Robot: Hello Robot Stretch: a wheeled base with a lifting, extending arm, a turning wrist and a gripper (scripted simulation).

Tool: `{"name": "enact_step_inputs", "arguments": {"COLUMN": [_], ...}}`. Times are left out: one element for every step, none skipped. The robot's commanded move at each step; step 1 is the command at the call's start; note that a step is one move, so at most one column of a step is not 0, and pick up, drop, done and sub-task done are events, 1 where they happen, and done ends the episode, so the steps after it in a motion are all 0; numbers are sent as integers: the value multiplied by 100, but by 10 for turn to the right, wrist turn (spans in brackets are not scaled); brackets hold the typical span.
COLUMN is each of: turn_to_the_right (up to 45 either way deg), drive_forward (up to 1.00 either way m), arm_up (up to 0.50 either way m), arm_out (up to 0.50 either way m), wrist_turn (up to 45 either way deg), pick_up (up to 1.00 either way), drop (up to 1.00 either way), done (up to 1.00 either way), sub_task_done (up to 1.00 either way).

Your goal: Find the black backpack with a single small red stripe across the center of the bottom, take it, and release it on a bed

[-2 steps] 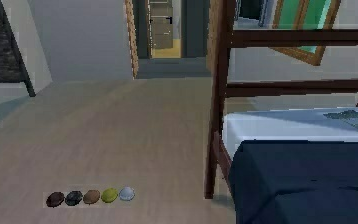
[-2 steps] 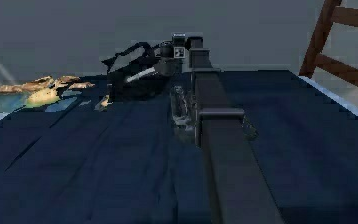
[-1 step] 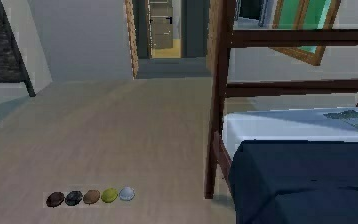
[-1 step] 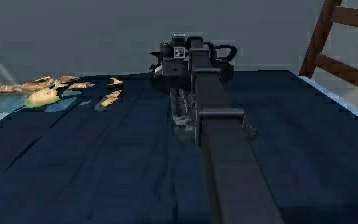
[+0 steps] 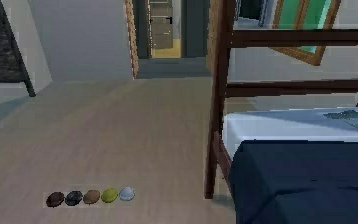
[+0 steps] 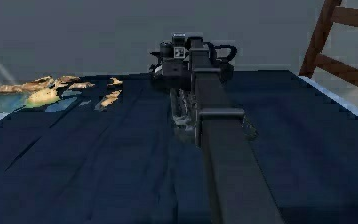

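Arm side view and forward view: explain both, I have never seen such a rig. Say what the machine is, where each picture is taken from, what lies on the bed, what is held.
This is a wheeled robot with one arm. The forward view looks ahead from it: five small round things on the floor, and a wooden-framed bed under a dark blue cover. The arm side view looks sideways across that cover: the dark bar is the arm, with its two-finger gripper at the far end. Orange-tan shapes on a light blue patch lie at that view's left. Whether the gripper holds anything cannot be told.
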Motion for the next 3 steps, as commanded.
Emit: {"name": "enact_step_inputs", "arguments": {"turn_to_the_right": [0, 0, 0], "drive_forward": [0, 0, 0], "arm_up": [0, 0, 0], "arm_out": [0, -10, 0], "wrist_turn": [0, 0, 0], "pick_up": [0, 0, 0], "drop": [100, 0, 0], "done": [0, 0, 100], "sub_task_done": [0, 0, 0]}}
